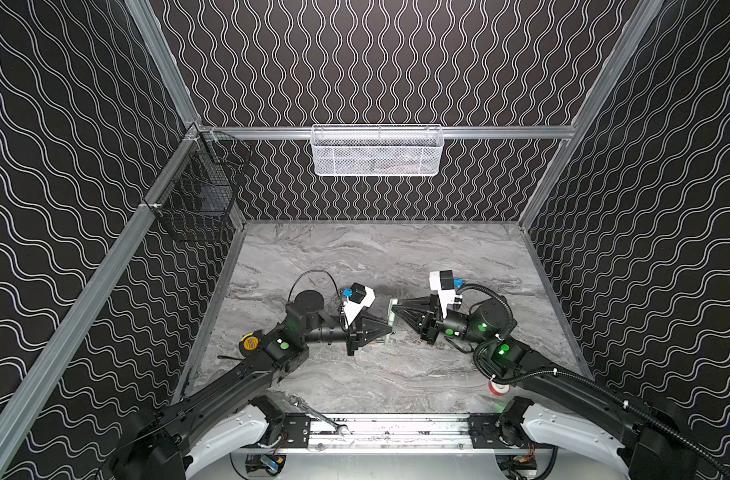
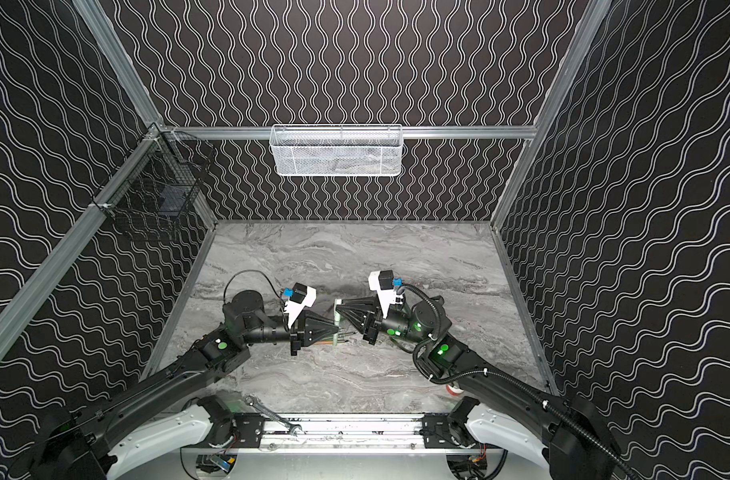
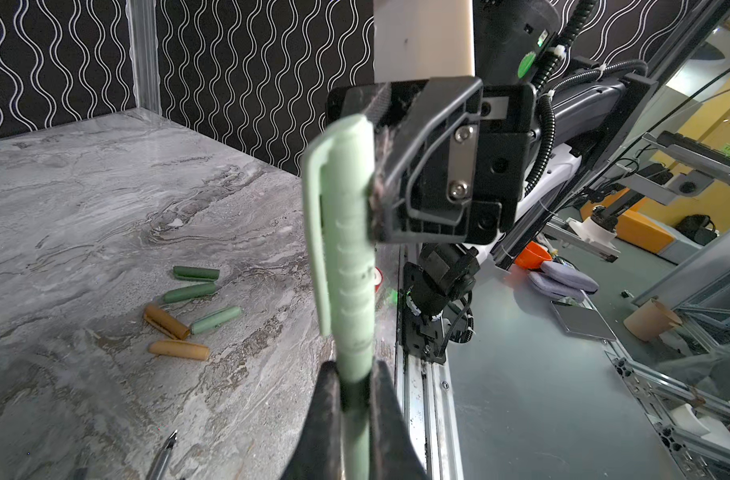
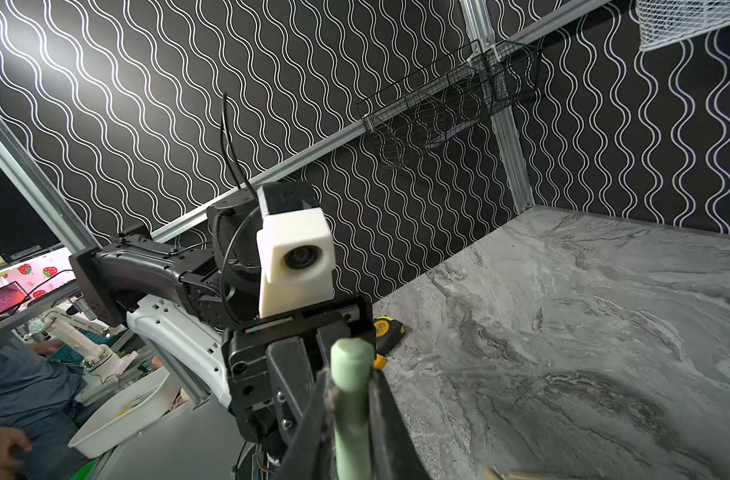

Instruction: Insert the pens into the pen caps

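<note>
The left gripper [image 3: 355, 370] is clamped on the barrel of a pale green pen [image 3: 357, 440], which stands straight out between its jaws. Just past the fingertips, the pen's end sits inside a pale green cap [image 3: 346, 216], in line with the barrel. The right gripper [image 4: 352, 378] pinches that cap's far end from the opposite side. Farther out, on the marble table [image 3: 84, 187] to one side of the left jaws, five loose caps [image 3: 179, 349], tan and green, lie clustered, well apart from both grippers.
</note>
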